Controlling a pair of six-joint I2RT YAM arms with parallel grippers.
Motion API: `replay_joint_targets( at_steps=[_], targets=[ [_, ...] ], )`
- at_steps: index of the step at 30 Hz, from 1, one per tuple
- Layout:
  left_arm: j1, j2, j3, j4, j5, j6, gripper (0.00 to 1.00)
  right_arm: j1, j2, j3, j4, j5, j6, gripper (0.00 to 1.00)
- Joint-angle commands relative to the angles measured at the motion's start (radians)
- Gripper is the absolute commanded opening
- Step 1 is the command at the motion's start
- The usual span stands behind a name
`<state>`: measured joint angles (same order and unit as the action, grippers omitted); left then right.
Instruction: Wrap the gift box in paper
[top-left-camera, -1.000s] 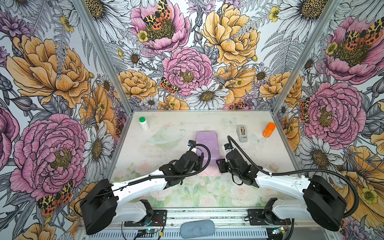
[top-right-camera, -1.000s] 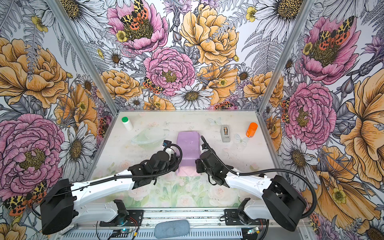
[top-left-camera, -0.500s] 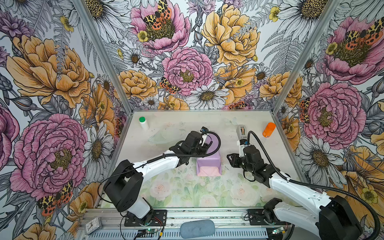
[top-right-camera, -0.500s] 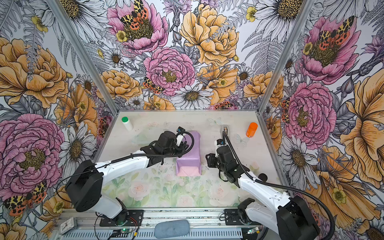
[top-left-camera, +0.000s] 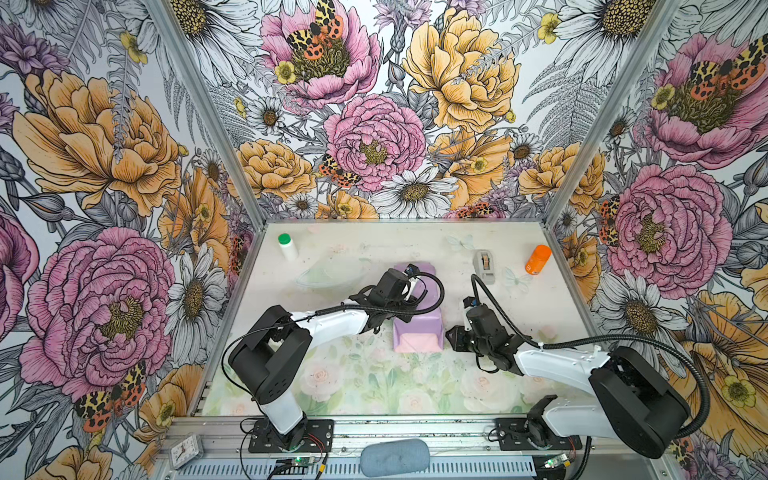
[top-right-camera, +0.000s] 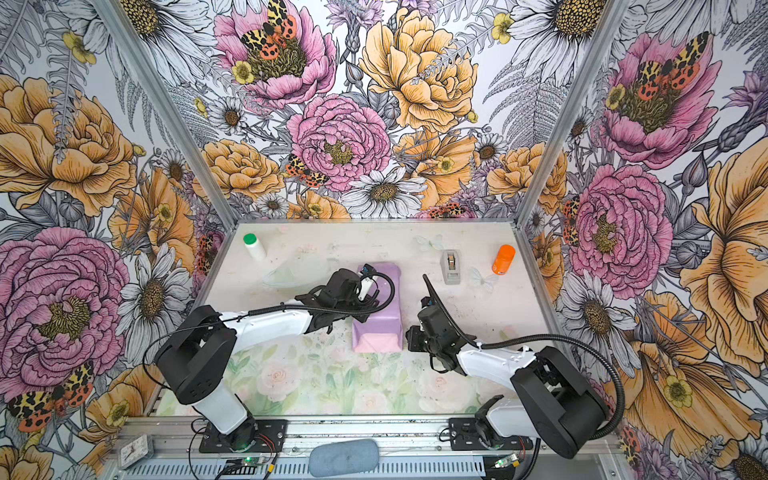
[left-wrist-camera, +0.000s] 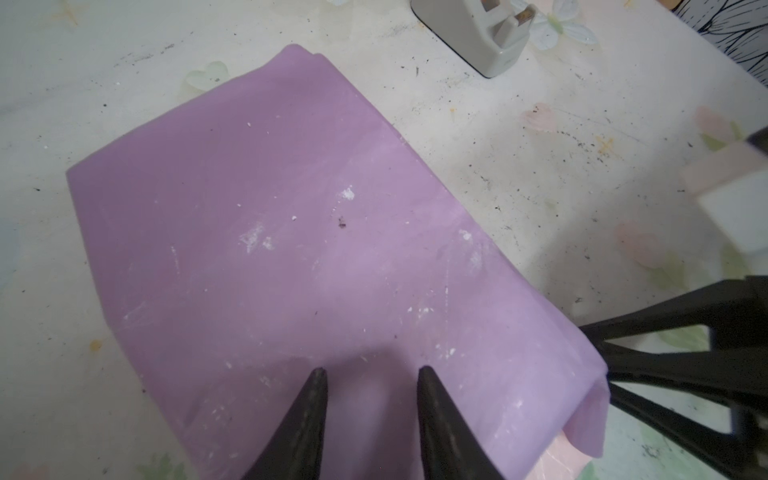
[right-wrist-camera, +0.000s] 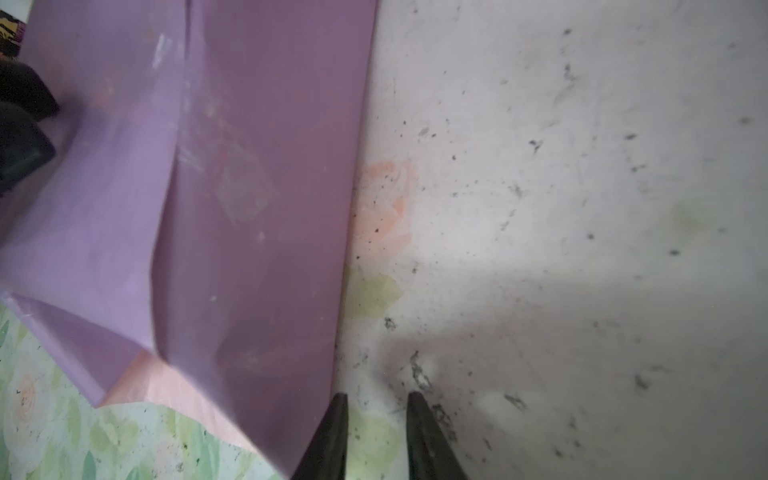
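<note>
Covering the middle of the table (top-left-camera: 357, 386), the paper (top-left-camera: 417, 328) is folded into a long lilac parcel. The gift box is not visible; judged to be inside, since the paper stands up block-shaped. The near end is unfinished, with a pink flap lying out on the table.

The left hand (left-wrist-camera: 370, 374) is over the parcel top, fingers apart with nothing between them. Whether the tips touch or sit just above the paper, cannot tell. It is probably there to pin the fold down.

The right hand (right-wrist-camera: 376, 399) is low over bare table just beside the parcel's side, fingers slightly apart and empty, likely staged for that side or the flap.

The tape dispenser (top-left-camera: 484, 266) is near and untouched, presumably for sealing. The orange bottle (top-left-camera: 538, 259) and white bottle (top-left-camera: 286, 246) are well apart at the back, uninvolved.
</note>
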<state>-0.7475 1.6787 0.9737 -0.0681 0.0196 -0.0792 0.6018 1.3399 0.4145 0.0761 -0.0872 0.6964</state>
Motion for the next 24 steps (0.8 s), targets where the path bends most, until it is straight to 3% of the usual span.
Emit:
replay_joint_targets(
  at_steps=[1, 24],
  targets=[
    [0.008, 0.000, -0.024, 0.008, 0.025, -0.019, 0.37, 0.026, 0.040, -0.003, 0.137, 0.031, 0.019, 0.25],
    [0.004, 0.000, -0.038, 0.021, 0.031, -0.032, 0.36, 0.139, 0.167, 0.014, 0.358, 0.102, 0.037, 0.21]
  ],
)
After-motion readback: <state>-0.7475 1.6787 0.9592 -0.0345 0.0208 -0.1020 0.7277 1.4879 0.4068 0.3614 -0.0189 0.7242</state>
